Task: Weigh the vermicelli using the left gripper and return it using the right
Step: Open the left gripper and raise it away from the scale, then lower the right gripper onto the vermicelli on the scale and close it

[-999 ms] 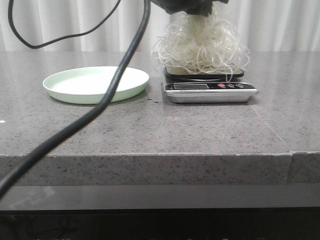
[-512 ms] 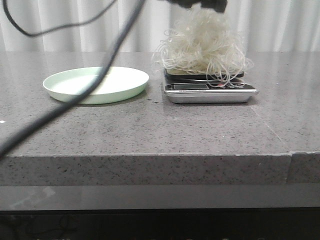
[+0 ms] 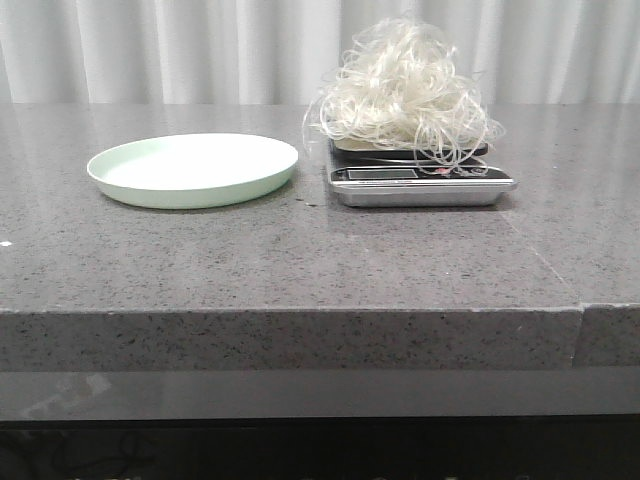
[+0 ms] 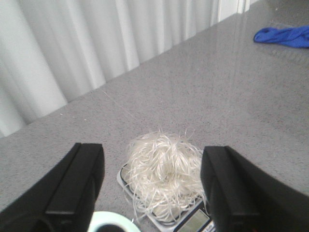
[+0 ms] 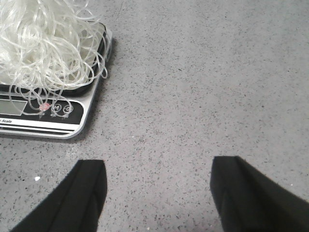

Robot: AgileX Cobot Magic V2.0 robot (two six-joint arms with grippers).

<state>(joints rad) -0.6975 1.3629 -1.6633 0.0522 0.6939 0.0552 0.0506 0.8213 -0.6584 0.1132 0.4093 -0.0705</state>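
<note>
Weighing step: vermicelli sat on scale; both grippers spread, empty. Next: right gripper grasps it, returns to plate at left.

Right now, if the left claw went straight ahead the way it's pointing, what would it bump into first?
Probably the vermicelli heaped on the scale. The open left claw frames that pile between its fingers, with nothing in between, though depth is hard to judge.

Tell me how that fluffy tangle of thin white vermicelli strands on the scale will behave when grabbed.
The fluffy tangle of white vermicelli strands looks airy, so it is probably light and compressible. Loops dangle over the silver digital scale, so stray strands may snag or trail. Being tangled, it will likely lift as one clump.
</note>
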